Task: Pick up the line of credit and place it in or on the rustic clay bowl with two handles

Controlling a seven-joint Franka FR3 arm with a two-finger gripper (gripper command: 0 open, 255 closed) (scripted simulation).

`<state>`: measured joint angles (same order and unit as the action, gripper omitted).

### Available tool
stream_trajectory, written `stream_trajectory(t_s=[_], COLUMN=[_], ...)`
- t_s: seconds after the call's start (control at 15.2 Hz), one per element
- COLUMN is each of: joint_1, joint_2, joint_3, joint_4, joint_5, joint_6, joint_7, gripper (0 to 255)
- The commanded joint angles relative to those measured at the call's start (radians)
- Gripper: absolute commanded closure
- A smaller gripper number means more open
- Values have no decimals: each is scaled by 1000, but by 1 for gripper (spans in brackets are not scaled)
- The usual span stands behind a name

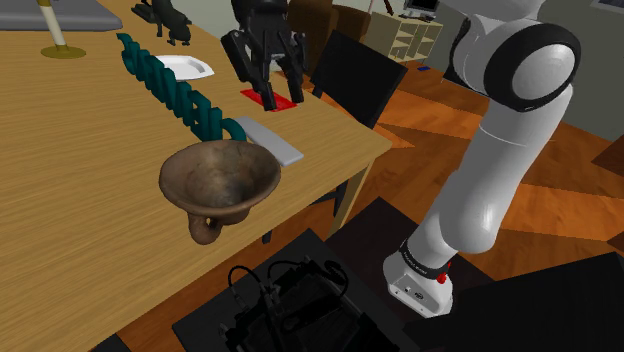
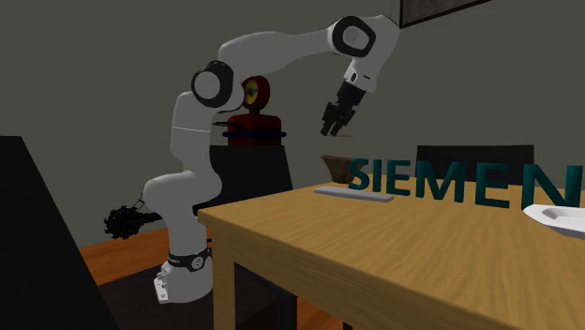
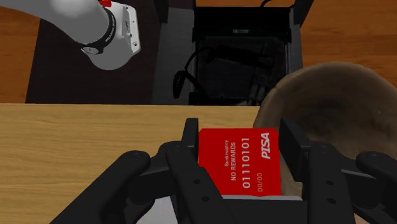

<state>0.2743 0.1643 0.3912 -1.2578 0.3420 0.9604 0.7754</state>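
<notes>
My tool was clenched on the red card, its 2 fingers pressing the card's opposite edges. The card hung in the air over the tabletop, just beside the brown bowl and higher than its rim. A flat grey slab lay beside the bowl, and teal letters stood beyond the bowl.

Even, flat light; dimmer second exterior view

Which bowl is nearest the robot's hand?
The brown bowl, just beside the gripper holding the red card. The white dish sits much farther along the table.
</notes>
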Motion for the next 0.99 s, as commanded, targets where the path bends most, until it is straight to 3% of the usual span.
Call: stream_trajectory(t_s=[0.0, 0.4, 0.92], joint_1=[34, 166, 144], joint_2=[26, 144, 76], joint_3=[22, 86, 75], joint_4=[29, 166, -32], joint_5=[12, 21, 21], joint_6=[16, 59, 178], joint_7=[61, 254, 180], gripper=[255, 255, 255])
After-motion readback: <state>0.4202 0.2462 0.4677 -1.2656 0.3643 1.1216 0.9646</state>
